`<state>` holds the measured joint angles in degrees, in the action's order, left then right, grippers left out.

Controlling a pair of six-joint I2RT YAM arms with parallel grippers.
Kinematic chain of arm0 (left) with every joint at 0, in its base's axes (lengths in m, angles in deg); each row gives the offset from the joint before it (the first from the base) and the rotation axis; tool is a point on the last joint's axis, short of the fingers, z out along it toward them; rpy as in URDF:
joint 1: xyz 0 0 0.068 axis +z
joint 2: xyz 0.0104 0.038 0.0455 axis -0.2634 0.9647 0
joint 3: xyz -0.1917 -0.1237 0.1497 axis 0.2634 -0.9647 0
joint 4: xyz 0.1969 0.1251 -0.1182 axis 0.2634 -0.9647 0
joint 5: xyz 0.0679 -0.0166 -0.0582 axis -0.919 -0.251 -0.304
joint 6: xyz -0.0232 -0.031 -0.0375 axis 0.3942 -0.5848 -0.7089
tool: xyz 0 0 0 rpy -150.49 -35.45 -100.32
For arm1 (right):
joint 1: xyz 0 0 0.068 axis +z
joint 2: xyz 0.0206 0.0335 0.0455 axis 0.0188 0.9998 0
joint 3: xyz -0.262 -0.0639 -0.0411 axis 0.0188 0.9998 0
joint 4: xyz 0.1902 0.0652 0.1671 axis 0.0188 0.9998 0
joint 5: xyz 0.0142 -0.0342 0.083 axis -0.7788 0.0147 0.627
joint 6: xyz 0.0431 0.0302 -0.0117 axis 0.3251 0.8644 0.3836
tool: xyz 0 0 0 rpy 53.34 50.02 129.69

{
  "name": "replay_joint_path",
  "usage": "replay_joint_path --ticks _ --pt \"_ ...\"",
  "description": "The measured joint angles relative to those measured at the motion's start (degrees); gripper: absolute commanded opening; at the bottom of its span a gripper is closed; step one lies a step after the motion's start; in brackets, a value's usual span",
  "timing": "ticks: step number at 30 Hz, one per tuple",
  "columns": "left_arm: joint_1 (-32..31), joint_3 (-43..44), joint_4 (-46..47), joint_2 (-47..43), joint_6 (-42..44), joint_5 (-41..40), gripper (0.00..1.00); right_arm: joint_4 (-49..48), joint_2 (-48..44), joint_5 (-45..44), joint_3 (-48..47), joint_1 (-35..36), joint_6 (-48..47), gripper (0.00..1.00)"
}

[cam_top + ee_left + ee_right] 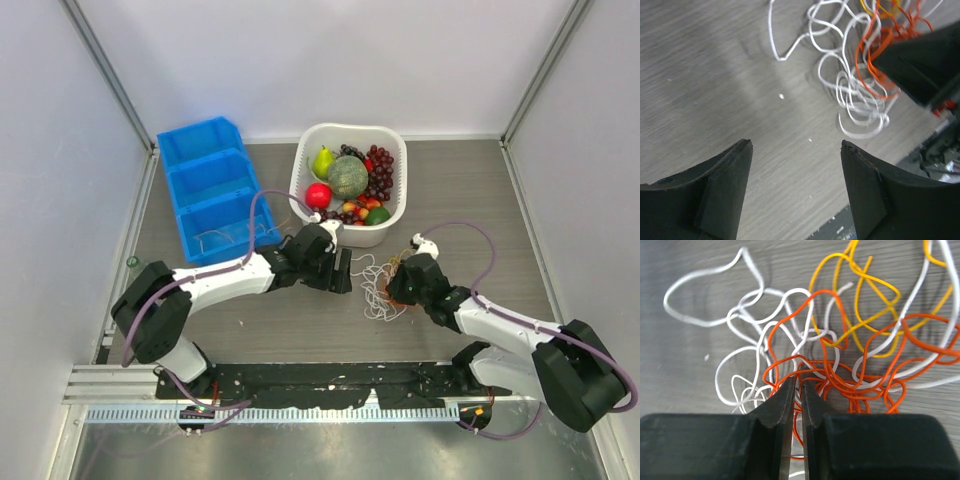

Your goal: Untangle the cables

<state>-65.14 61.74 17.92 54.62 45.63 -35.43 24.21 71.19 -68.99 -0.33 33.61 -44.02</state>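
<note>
Right wrist view: what is the right gripper (799, 386) doing? asks one.

Its fingers are pinched almost together on a strand of the orange cable (850, 385), replies the other. It lies knotted with the white cable (855, 100) on the table (700, 75).

And the left gripper (796, 144)?

Spread wide and empty, just beside the white loops. The step looks like separating the colours. Next, the left probably needs to pin the white cable while the right draws the orange one away slowly.
</note>
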Motion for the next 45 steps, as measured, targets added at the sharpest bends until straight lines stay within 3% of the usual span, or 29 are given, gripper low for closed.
replay_joint_path --ticks 5,10,19,26,29,33,36,40,43,45 --pt "0.13 0.98 0.31 3.98 -0.15 -5.33 0.89 -4.07 1.79 7.8 0.09 4.28 -1.16 0.17" --pt "0.17 1.42 0.11 6.12 -0.28 -9.7 0.9 -6.64 1.66 11.91 1.66 9.49 -0.94 0.18" --pt "0.66 4.28 0.59 9.05 1.25 -15.02 0.85 -4.44 -8.04 11.61 4.04 10.49 -0.59 0.18" --pt "0.76 4.76 8.07 14.12 1.18 -17.16 0.77 -0.5 -16.15 8.09 4.04 10.47 -0.59 0.18" --pt "0.76 4.76 12.63 15.47 1.16 -18.08 0.66 1.07 -17.55 7.08 4.04 10.49 -0.59 0.19" --pt "0.76 3.98 18.47 16.61 1.29 -19.56 0.25 2.05 -18.12 6.38 4.04 10.49 -0.57 0.19" --pt "0.76 2.91 20.59 16.65 1.44 -20.52 0.01 2.43 -18.08 6.1 4.04 10.49 -0.55 0.19" --pt "0.42 -0.39 20.26 14.69 1.84 -21.68 0.0 2.43 -17.55 5.68 4.04 10.49 -0.57 0.21" --pt "0.26 -4.07 16.68 8.37 2.14 -21.42 0.0 2.32 -16.0 5.66 3.87 10.49 -0.92 0.44" --pt "0.22 -5.77 13.42 1.16 2.69 -19.98 0.0 1.86 -14.36 5.81 3.61 10.49 -1.68 0.5"
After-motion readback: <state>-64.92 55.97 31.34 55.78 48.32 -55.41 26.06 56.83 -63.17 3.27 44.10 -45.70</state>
